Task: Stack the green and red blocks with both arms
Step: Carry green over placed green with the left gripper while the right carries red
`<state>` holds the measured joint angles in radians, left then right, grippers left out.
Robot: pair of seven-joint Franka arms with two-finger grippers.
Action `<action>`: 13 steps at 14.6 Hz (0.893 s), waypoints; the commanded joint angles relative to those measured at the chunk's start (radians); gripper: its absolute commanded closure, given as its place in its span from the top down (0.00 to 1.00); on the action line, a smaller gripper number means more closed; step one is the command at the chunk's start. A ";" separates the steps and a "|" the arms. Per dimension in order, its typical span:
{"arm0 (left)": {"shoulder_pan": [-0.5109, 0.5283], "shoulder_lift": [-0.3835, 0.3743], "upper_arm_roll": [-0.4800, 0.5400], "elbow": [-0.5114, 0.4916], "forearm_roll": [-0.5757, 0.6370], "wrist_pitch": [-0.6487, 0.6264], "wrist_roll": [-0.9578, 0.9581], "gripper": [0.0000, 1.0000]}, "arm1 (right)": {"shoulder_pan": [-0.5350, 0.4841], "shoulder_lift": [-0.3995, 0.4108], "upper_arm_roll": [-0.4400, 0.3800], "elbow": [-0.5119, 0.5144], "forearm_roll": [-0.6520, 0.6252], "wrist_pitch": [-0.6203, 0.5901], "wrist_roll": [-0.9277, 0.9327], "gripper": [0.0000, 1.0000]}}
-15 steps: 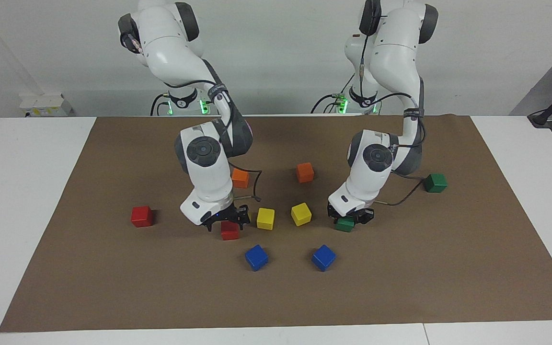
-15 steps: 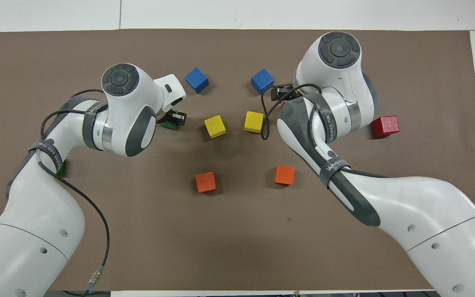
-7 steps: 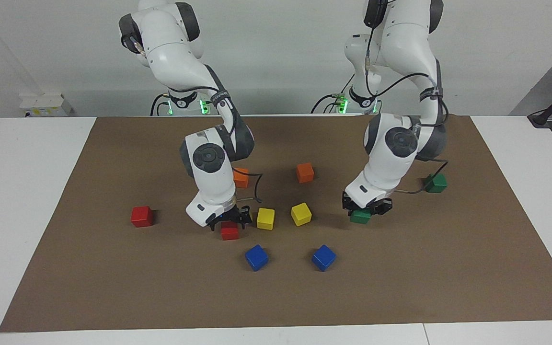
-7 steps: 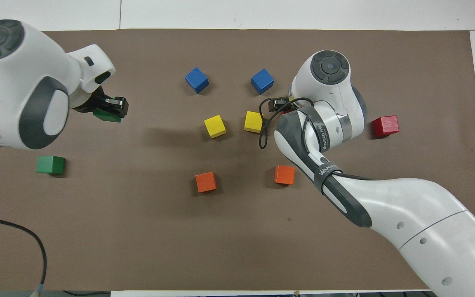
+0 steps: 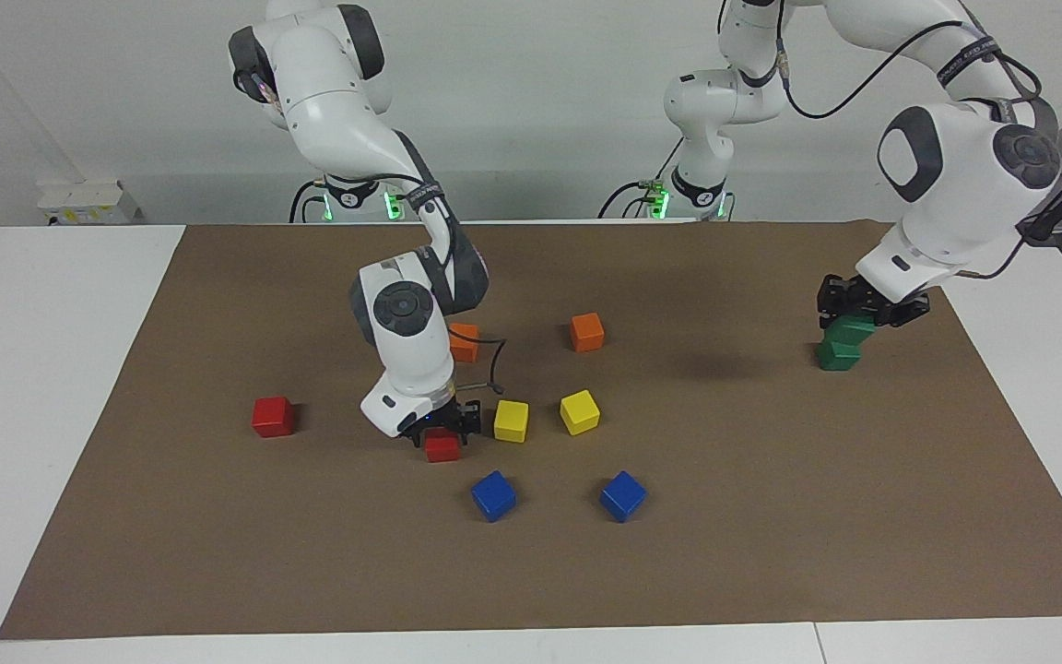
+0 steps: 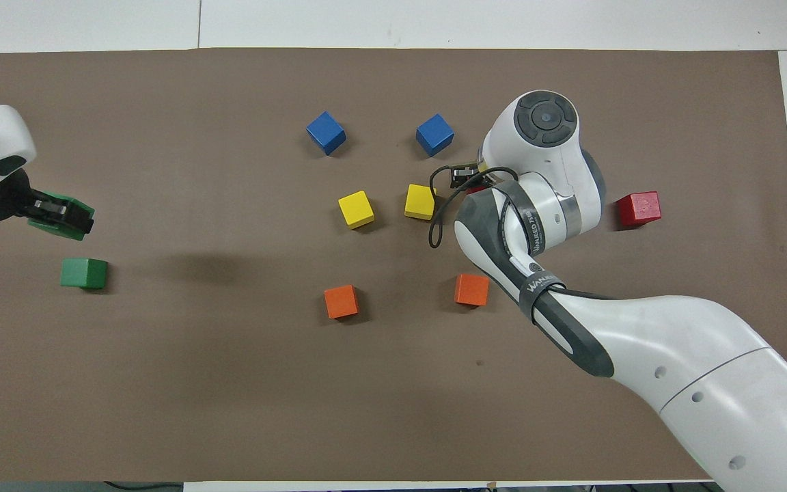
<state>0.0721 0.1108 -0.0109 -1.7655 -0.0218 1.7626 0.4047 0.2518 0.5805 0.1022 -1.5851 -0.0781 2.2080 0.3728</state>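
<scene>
Now my left gripper (image 5: 870,312) is clenched on a small dark green matte cube (image 5: 849,328), and in the last second it has carried this cube from the middle of the table, beside the yellow cubes, up into the air toward the left arm's end. There it hangs, not yet over the second dark green cube (image 5: 837,354), which rests on the brown mat (image 5: 771,553); in the facing view the two greens look close together, but I cannot tell if they touch. I judge that what remains is to bring it over, lower and let go. My right gripper (image 5: 440,427) has hardly moved: it sits low around a small bright red cube (image 5: 442,448) just beside one yellow cube (image 5: 511,420), and I cannot tell whether its fingers press the cube or not. The other bright red cube (image 5: 272,416) waits well apart, toward the right arm's end of the table, so the red stack is not yet begun.
</scene>
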 commanded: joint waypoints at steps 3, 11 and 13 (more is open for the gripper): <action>0.159 -0.133 -0.011 -0.276 -0.015 0.192 0.164 0.00 | -0.002 -0.043 0.004 0.080 -0.006 -0.167 0.086 0.00; 0.183 -0.197 -0.009 -0.514 -0.015 0.445 0.016 0.00 | -0.213 -0.359 0.002 -0.143 -0.017 -0.272 -0.230 0.00; 0.181 -0.195 -0.011 -0.558 -0.015 0.533 -0.001 0.00 | -0.272 -0.392 0.004 -0.197 -0.005 -0.249 -0.300 0.00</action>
<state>0.2566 -0.0560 -0.0212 -2.2549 -0.0259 2.2036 0.4294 0.0282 0.2535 0.0919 -1.6714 -0.0835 1.9134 0.1367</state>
